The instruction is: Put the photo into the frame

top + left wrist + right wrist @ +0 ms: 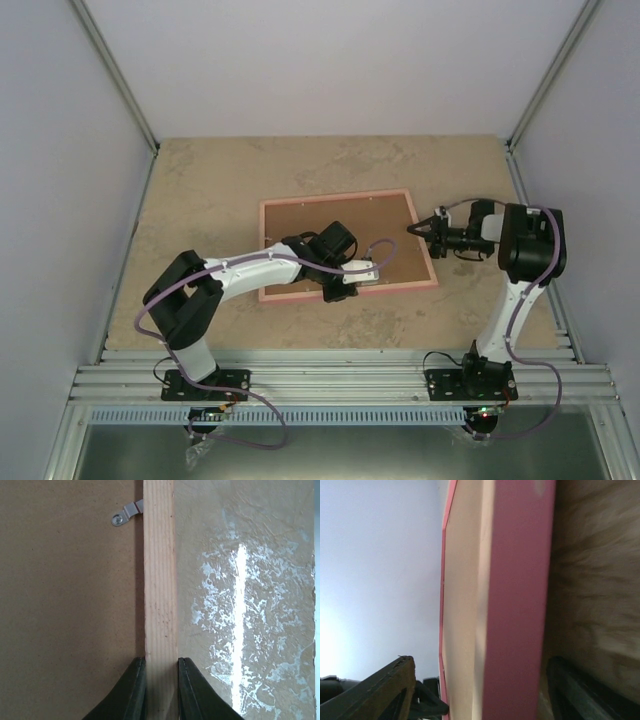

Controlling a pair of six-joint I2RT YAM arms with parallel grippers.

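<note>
The frame (340,197) lies back-up on the surface (200,180), long axis left to right. The left hand (161,662) is clamped on its near rail; the right hand (418,228), fingers apart, straddles its right rail. The photo I can't see.

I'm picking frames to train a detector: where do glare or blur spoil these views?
Left wrist: a bright streak of glare washes out the table beside the sharp frame. Right wrist: table texture smeared, the frame's pink edge soft, the wall washed bright at lower left. Top external: even light, faint shadows, no glare.
</note>
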